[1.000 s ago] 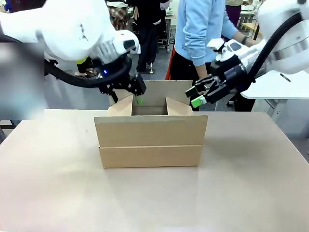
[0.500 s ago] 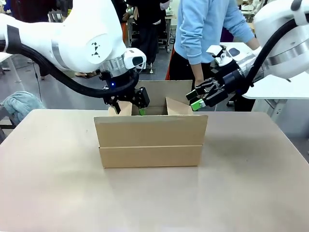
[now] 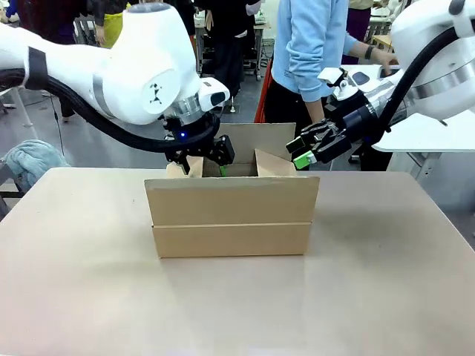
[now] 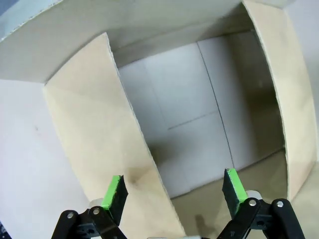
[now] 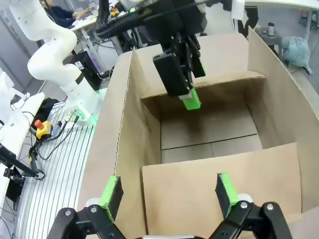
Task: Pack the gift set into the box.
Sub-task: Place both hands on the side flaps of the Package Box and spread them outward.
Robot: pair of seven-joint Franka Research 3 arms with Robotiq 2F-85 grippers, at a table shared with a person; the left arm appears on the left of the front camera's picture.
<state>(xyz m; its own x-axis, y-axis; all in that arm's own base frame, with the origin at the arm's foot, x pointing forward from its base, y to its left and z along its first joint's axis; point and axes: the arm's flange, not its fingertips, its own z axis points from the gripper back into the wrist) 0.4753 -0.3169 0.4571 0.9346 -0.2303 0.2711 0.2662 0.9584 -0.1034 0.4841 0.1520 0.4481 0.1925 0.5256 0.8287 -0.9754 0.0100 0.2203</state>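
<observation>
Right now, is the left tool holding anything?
No: in the left wrist view the left tool has its green pads wide apart, with just the bare floor of the box between them.

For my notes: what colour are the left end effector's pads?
Bright green pads, best in the left wrist view.

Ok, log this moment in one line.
left jaws open, at box left flap | right jaws open, above right flap | box open
</observation>
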